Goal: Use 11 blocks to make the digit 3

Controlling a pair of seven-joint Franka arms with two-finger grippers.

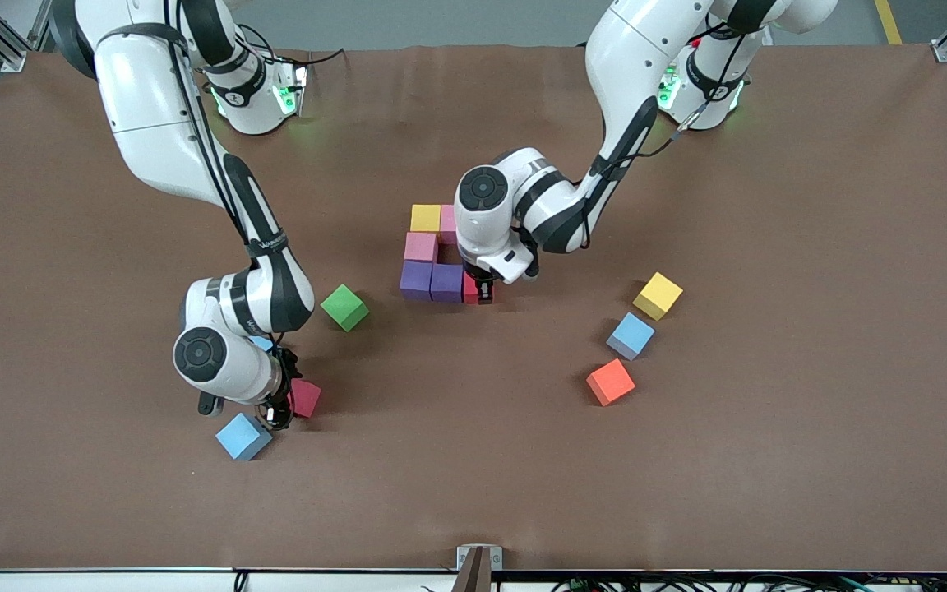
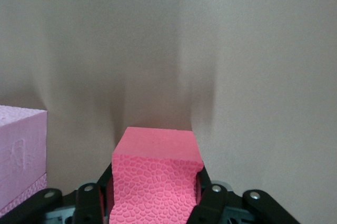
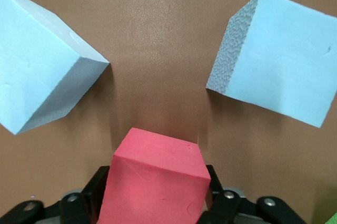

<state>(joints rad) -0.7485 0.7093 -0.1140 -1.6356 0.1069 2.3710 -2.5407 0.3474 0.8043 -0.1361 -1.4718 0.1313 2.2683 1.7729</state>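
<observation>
A partial figure of blocks lies mid-table: yellow [image 1: 425, 218], pink [image 1: 448, 222], pink [image 1: 421, 247], purple [image 1: 416, 279] and purple [image 1: 446, 282]. My left gripper [image 1: 480, 289] is shut on a pink-red block [image 1: 470, 288] set low beside the second purple block. In the left wrist view [image 2: 155, 184] this block [image 2: 158, 150] fills the jaws, with a pale purple block [image 2: 18, 155] next to it. My right gripper [image 1: 280, 409] is closing on a red block [image 1: 306, 397], also in the right wrist view [image 3: 158, 182], between two light blue blocks [image 3: 42, 71] [image 3: 276, 58].
Light blue blocks lie by the right gripper, one nearer the front camera [image 1: 243, 436] and one half hidden under the wrist [image 1: 260, 343]. A green block [image 1: 344, 307] sits between gripper and figure. Yellow [image 1: 658, 295], light blue [image 1: 630, 335] and orange [image 1: 611, 381] blocks lie toward the left arm's end.
</observation>
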